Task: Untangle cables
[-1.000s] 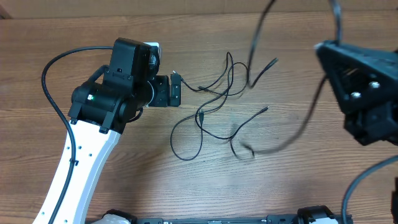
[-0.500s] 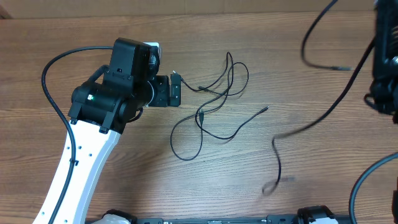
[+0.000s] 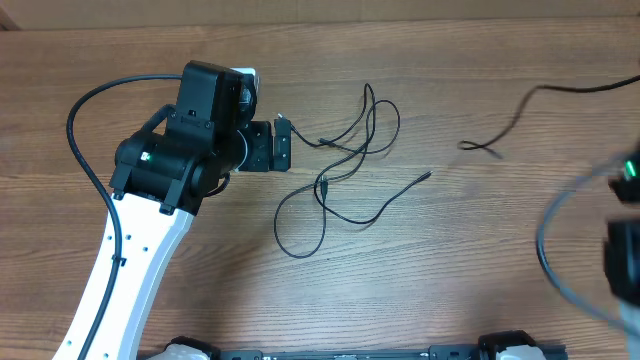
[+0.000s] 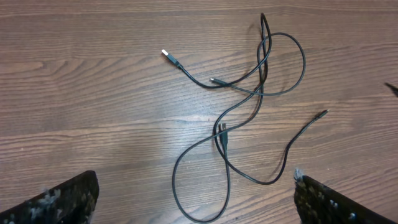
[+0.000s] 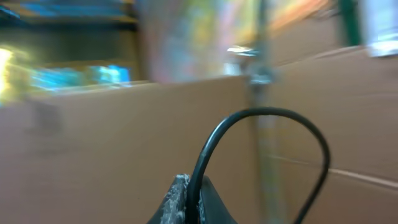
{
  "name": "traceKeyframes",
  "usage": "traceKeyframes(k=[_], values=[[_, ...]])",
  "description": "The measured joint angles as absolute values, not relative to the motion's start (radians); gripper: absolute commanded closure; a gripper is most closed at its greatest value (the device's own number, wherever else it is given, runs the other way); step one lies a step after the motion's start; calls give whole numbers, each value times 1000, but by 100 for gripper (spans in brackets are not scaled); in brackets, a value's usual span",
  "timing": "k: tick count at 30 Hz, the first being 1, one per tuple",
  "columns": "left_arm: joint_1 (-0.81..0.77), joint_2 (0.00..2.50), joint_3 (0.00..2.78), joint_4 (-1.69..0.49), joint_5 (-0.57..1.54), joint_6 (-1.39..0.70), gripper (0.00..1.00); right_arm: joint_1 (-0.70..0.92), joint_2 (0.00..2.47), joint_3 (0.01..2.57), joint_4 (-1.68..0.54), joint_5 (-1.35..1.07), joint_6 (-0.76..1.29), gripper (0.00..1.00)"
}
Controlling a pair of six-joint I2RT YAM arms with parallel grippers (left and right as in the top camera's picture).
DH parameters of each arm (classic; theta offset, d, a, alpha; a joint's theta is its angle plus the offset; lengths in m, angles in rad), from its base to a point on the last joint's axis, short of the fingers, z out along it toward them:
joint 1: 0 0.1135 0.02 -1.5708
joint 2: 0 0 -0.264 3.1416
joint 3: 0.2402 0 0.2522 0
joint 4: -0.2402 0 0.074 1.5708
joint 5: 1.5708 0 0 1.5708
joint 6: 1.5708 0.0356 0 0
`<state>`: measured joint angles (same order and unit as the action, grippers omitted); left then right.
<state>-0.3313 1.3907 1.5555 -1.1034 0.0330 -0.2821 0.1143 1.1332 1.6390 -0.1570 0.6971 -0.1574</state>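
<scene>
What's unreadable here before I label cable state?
- Right wrist: right gripper pinches a thin black cable; both ends out of frame, background blurred.
- Overhead: right arm motion-smeared, cut by the right edge.
- Left wrist: loose black cables, knotted or merely crossing, unclear.

I saw the wood-grain table [image 3: 470,270] carrying thin black cables [image 4: 222,134] that lay flat on it near its middle. Their loops crossed one another, and one silver-tipped plug [image 4: 165,53] lay out to the side of the tangle.

Robot lab, wooden table [image 3: 450,290] (cardboard panels [image 5: 93,143])
</scene>
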Motion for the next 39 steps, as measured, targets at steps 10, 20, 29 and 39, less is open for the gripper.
traceKeyframes(k=[10,20,29,39], values=[[-331,1391,1555,-1103,33,-282,0,-153,1430,1639,-44,1058,-314,96],[-331,1391,1555,-1103,33,-282,0,-466,1480,1641,-403,972,-9,96],[-331,1391,1555,-1104,33,-282,0,-694,1576,1638,-633,799,300,96],[-331,1391,1555,-1104,33,-282,0,-814,1648,1633,-840,645,546,96]])
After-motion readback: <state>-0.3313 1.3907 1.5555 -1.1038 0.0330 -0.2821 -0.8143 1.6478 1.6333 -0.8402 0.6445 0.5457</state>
